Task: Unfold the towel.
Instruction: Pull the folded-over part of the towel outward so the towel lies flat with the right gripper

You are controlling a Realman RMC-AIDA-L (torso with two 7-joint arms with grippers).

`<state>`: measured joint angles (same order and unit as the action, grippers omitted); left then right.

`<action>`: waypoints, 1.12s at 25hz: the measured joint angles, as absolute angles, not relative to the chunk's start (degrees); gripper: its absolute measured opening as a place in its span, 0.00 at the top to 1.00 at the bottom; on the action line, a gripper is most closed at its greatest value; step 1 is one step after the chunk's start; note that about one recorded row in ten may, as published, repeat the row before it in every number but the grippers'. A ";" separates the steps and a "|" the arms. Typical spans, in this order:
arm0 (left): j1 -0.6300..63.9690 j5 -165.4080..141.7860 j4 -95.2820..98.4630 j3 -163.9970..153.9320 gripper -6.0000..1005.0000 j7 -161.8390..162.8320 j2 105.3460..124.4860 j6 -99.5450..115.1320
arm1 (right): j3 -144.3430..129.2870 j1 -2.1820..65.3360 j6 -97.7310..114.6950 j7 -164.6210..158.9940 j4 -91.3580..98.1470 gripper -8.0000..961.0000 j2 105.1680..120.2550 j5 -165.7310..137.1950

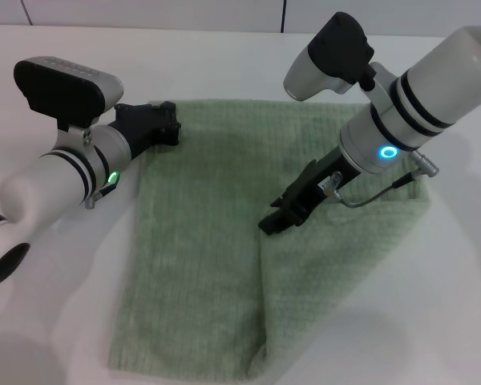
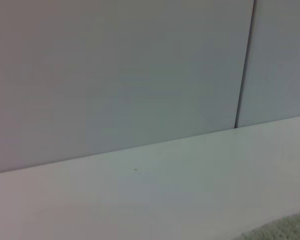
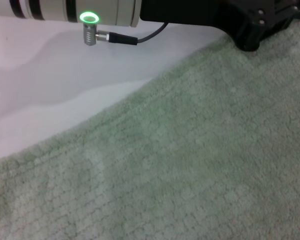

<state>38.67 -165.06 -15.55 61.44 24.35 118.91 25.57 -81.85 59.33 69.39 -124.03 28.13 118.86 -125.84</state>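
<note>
The pale green towel [image 1: 208, 241] lies on the white table, mostly flat, with a raised fold edge running from its middle toward the near edge. My left gripper [image 1: 170, 124] rests at the towel's far left corner; it also shows in the right wrist view [image 3: 260, 27], at the towel's edge [image 3: 190, 150]. My right gripper [image 1: 274, 220] points down onto the middle of the towel, at the top of the fold edge. A small bit of towel [image 2: 290, 227] shows in the left wrist view.
The white table [image 1: 56, 321] surrounds the towel on all sides. A grey wall [image 2: 115, 75] with a dark vertical seam stands behind the table's far edge. My right arm's cable [image 1: 377, 192] hangs over the towel's right side.
</note>
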 joint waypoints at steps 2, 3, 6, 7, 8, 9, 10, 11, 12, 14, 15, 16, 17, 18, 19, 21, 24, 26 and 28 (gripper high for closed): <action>38.67 -165.06 -15.55 61.44 0.92 24.38 118.91 25.57 | -81.85 59.34 69.42 -124.04 28.13 0.48 118.86 -125.86; 38.67 -165.06 -15.55 61.44 0.92 24.38 118.91 25.57 | -81.85 59.35 69.43 -124.05 28.12 0.52 118.85 -125.87; 38.67 -165.06 -15.56 61.44 0.92 24.45 118.87 25.57 | -81.83 59.47 69.44 -124.07 28.13 0.62 118.82 -126.17; 38.67 -165.06 -15.56 61.44 0.92 24.45 118.87 25.57 | -81.83 59.47 69.44 -124.07 28.13 0.64 118.82 -126.17; 38.67 -165.06 -15.55 61.44 0.92 24.46 118.86 25.57 | -81.83 59.48 69.44 -124.07 28.19 0.67 118.82 -126.36; 38.67 -165.05 -15.56 61.43 0.92 24.46 118.85 25.57 | -81.82 59.47 69.44 -124.07 28.32 0.69 118.82 -126.54; 38.67 -165.05 -15.56 61.43 0.92 24.46 118.85 25.57 | -81.82 59.40 69.44 -124.07 28.54 0.71 118.82 -126.59; 38.67 -165.05 -15.56 61.43 0.92 24.46 118.85 25.57 | -81.82 59.30 69.43 -124.06 28.75 0.73 118.82 -126.62; 38.67 -165.06 -15.55 61.43 0.91 24.47 118.80 25.57 | -81.82 59.17 69.42 -123.95 29.02 0.75 118.82 -126.63; 38.67 -165.06 -15.55 61.44 0.91 24.47 118.75 25.57 | -81.82 59.01 69.41 -123.76 29.42 0.79 118.83 -126.65; 38.67 -165.06 -15.55 61.44 0.91 24.47 118.75 25.57 | -81.82 59.01 69.43 -123.74 29.47 0.81 118.83 -126.65; 38.67 -165.06 -15.55 61.44 0.91 24.46 118.74 25.57 | -81.82 59.01 69.45 -123.72 29.49 0.83 118.83 -126.65; 38.67 -165.06 -15.55 61.43 0.91 24.45 118.74 25.57 | -81.82 59.02 69.45 -123.71 29.49 0.84 118.83 -126.66; 38.67 -165.06 -15.55 61.44 0.91 24.45 118.74 25.57 | -81.82 59.04 69.45 -123.67 29.50 0.86 118.83 -126.66; 38.67 -165.06 -15.56 61.43 0.91 24.45 118.74 25.57 | -81.82 59.07 69.45 -123.63 29.50 0.88 118.83 -126.66; 38.67 -165.06 -15.55 61.44 0.91 24.44 118.74 25.57 | -81.82 59.18 69.45 -123.59 29.52 0.91 118.83 -126.66; 38.67 -165.06 -15.55 61.44 0.91 24.44 118.74 25.57 | -81.82 59.21 69.45 -123.59 29.53 0.96 118.83 -126.65; 38.67 -165.06 -15.55 61.44 0.91 24.44 118.74 25.57 | -81.82 59.28 69.45 -123.59 29.53 0.98 118.83 -126.66; 38.67 -165.06 -15.53 61.43 0.91 24.41 118.74 25.57 | -81.82 59.29 69.45 -123.59 29.53 0.97 118.83 -126.66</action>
